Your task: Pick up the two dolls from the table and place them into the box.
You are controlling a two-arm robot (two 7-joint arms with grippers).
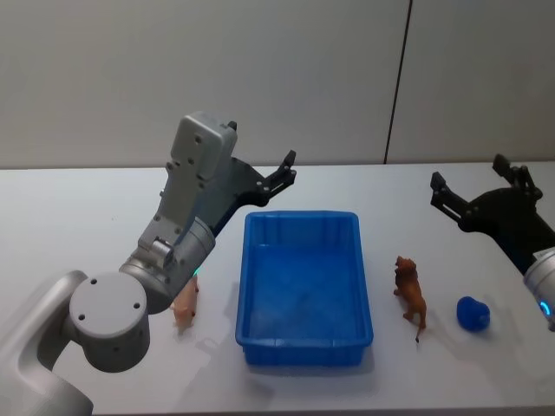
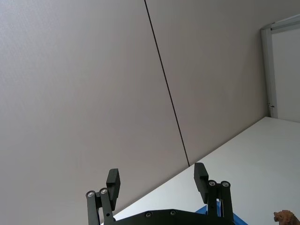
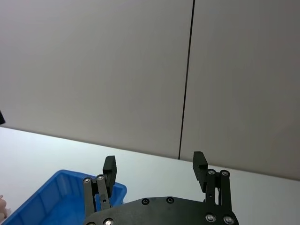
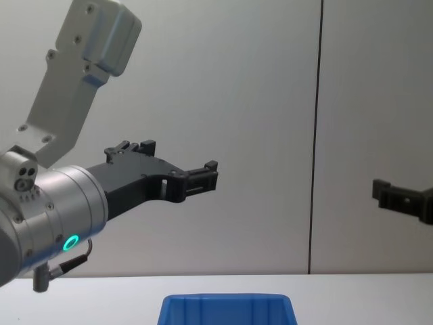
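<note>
Across the white counter (image 1: 69,225) nothing of the task is yet seen to be done. The blue box (image 1: 303,345) is set at the middle, open side up and empty, probably so that it can be reached equally from either side.

The left gripper (image 1: 284,171) is held raised above the counter just beyond the box's far left corner. Its fingers (image 2: 113,179) are spread wide with nothing between them. The right gripper (image 1: 468,173) is held aloft at the far right, likewise released and empty. This raised, spread posture is judged to be a ready stance that leaves the box mouth unobstructed.

A brown lion doll (image 1: 410,295) is stood upright just right of the box, within the right arm's side. A pink doll (image 1: 186,305) is placed just left of the box, partly hidden behind the left arm (image 1: 173,251); one doll per arm appears intended. A small blue object (image 1: 473,314) lies farther right, apart from the lion; what it is cannot be told.
</note>
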